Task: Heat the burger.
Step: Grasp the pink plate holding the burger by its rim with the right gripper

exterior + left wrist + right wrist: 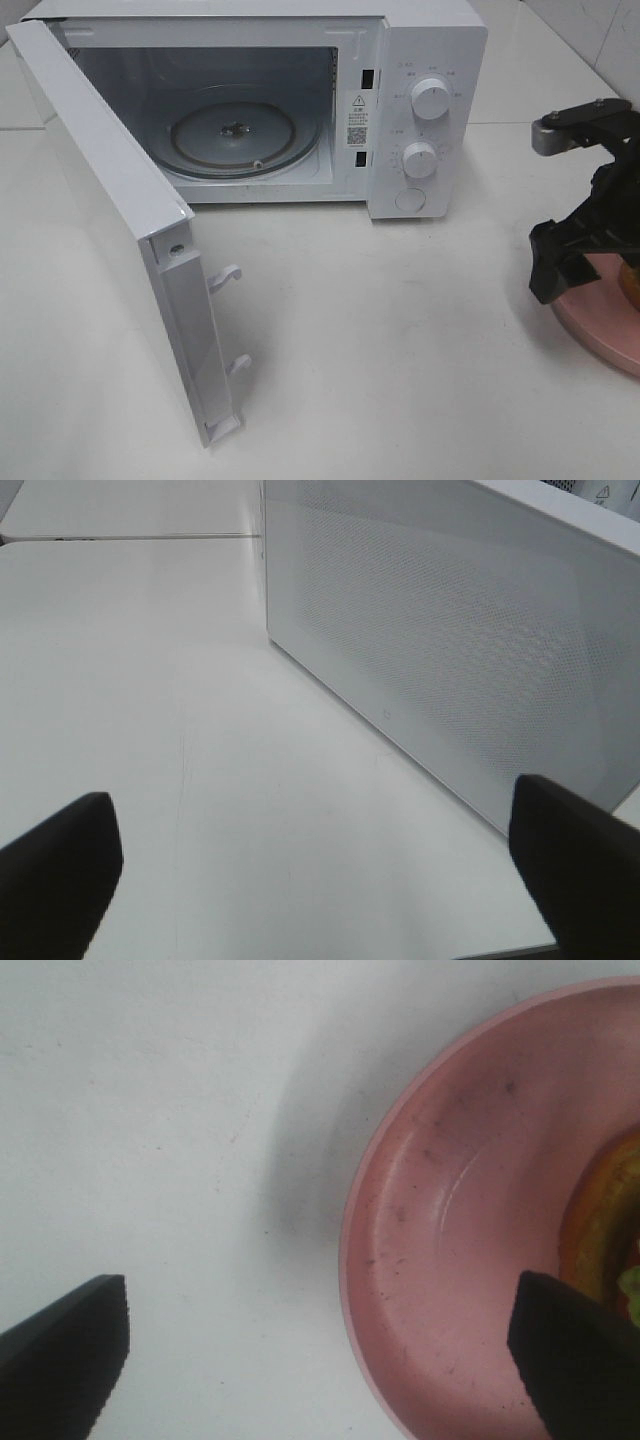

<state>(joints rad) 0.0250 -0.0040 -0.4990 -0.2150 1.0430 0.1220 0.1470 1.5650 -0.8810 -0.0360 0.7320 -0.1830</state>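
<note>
The burger (606, 1228) sits on a round pink plate (450, 1260); only its golden bun edge and a bit of green lettuce show. In the high view it is a sliver at the right edge (632, 283) on the plate (600, 320). My right gripper (572, 262) hovers over the plate's left rim, open and empty; in the right wrist view (320, 1360) its jaws straddle the rim. My left gripper (320, 880) is open and empty, out of the high view, facing the outer face of the microwave door (450, 650).
The white microwave (420, 100) stands at the back with its door (110, 200) swung wide open to the left. A glass turntable (235, 135) lies inside. Two knobs (431, 98) are on its right panel. Bare white tabletop (400, 340) lies between microwave and plate.
</note>
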